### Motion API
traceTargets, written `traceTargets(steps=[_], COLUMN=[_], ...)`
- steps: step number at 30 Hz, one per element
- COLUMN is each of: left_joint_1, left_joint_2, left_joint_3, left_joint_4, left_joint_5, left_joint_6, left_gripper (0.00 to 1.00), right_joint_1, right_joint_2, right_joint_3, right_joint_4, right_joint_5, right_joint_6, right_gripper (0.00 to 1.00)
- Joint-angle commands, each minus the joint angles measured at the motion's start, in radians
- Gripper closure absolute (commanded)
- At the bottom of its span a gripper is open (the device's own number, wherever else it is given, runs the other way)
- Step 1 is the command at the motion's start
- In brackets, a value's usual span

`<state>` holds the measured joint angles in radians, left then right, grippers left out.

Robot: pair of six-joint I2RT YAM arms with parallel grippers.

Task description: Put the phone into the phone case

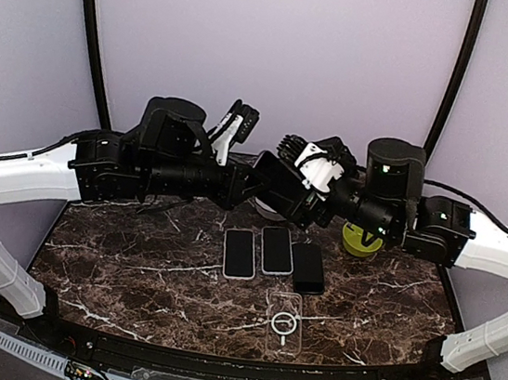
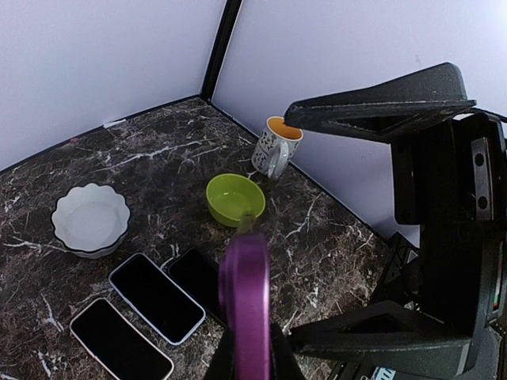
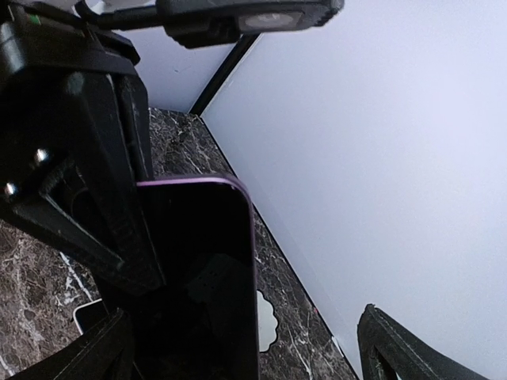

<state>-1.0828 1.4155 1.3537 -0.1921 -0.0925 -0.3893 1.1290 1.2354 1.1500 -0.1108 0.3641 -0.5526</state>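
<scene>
A thin dark phone with a glossy purple rim [image 2: 244, 293] is clamped edge-on in the left gripper [image 2: 247, 360], above the far middle of the dark, white-veined marble table [image 1: 131, 268]. The right gripper [image 3: 249, 348] is spread wide around it, gripping nothing. If the left were released too soon, the slick slab could be dropped onto hard stone. The clear, ring-marked phone case [image 1: 283, 323] lies flat near the front edge and, being light, could be pushed aside.

A dark brown, white-veined marble counter [image 1: 132, 258] carries a lime-green bowl [image 2: 235, 198]. Near the bowl stand a speckled mug with an orange inside [image 2: 276, 146] and a white scalloped dish [image 2: 90, 219]. Three dark-screened phones [image 1: 276, 250] lie in a row close by, and a clear phone case [image 1: 282, 323] lies farther off.
</scene>
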Motion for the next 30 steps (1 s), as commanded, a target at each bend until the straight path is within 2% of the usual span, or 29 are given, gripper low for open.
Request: traceTargets(steps=[1,4,11,13,15,19,21,22,23,24,25,27,30], left_joint_1=[-0.002,-0.001,-0.001,-0.001,-0.001,-0.001,0.0,0.001,0.002,0.002,0.002,0.003,0.002], left_joint_2=[-0.013,-0.022,-0.024,-0.028,-0.027,-0.014,-0.01,-0.005,-0.003,0.001,0.002,0.001,-0.008], left_joint_3=[0.064,0.056,0.068,0.067,0.065,0.075,0.076,0.076,0.075,0.069,0.062,0.033,-0.065], left_joint_4=[0.046,0.05,0.044,0.047,0.049,0.03,0.02,0.016,0.006,-0.007,-0.015,-0.041,-0.052], left_joint_5=[0.019,-0.013,0.004,0.005,0.017,0.032,0.027,0.025,0.014,0.003,-0.024,-0.074,-0.129], left_joint_6=[0.009,0.017,0.024,0.021,0.014,0.015,0.024,0.036,0.052,0.064,0.098,0.163,0.258], left_gripper=[1.0,1.0,1.0,1.0,1.0,1.0,0.99,0.92,0.63,0.48,0.26,0.12,0.09], right_joint_1=[0.002,0.001,-0.004,-0.006,-0.007,-0.006,-0.007,-0.006,-0.006,-0.006,-0.005,-0.005,0.004], right_joint_2=[0.038,0.052,0.104,0.108,0.106,0.082,0.069,0.066,0.065,0.065,0.063,0.057,0.044], right_joint_3=[0.062,0.082,0.071,0.069,0.068,0.053,0.055,0.065,0.075,0.084,0.082,0.048,-0.067], right_joint_4=[-0.001,-0.046,0.004,0.027,0.045,0.087,0.085,0.068,0.033,-0.01,-0.056,-0.161,-0.274], right_joint_5=[-0.075,-0.126,-0.063,-0.046,-0.031,-0.001,0.025,0.044,0.066,0.087,0.108,0.146,0.163], right_joint_6=[0.007,0.025,0.029,0.039,0.052,0.1,0.167,0.228,0.3,0.429,0.546,0.803,1.179], right_gripper=[0.01,0.02,0.02,0.09,0.21,0.57,0.63,0.64,0.66,0.72,0.78,0.85,0.84])
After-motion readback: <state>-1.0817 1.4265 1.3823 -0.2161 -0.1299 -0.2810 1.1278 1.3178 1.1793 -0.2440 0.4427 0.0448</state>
